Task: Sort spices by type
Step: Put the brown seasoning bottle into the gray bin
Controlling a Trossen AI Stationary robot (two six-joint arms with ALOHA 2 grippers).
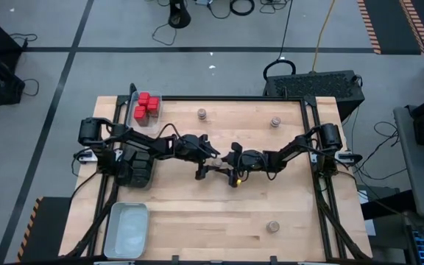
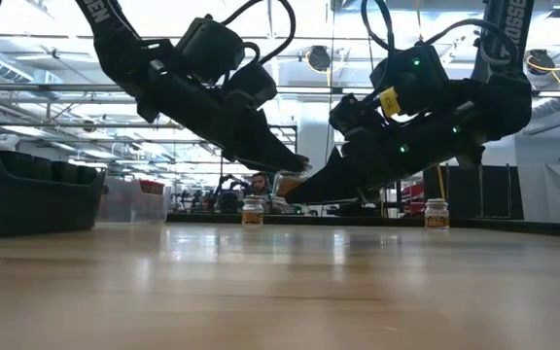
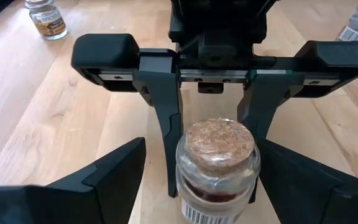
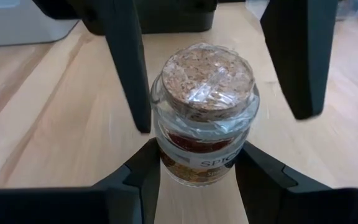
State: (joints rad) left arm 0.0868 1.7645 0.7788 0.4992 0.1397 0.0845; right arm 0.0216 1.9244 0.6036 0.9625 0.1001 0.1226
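Over the middle of the table (image 1: 197,228), both arms meet around one cork-topped jar (image 4: 204,118), so this looks like a mid-air handoff. The right gripper (image 4: 197,171) has its fingers closed on the jar's glass body, partway shut, holding it off the wood. The left gripper (image 3: 213,186) sits spread wide with a finger on either side of the jar, not pinching yet as far as I can tell. My guess: left has to close on it before right lets go. The red blocks (image 1: 146,107) already sit in a clear tray (image 1: 132,118) at the far-left edge. Three more jars stand apart on the table. Label reads "SPIC…", rest hidden, plus a barcode.
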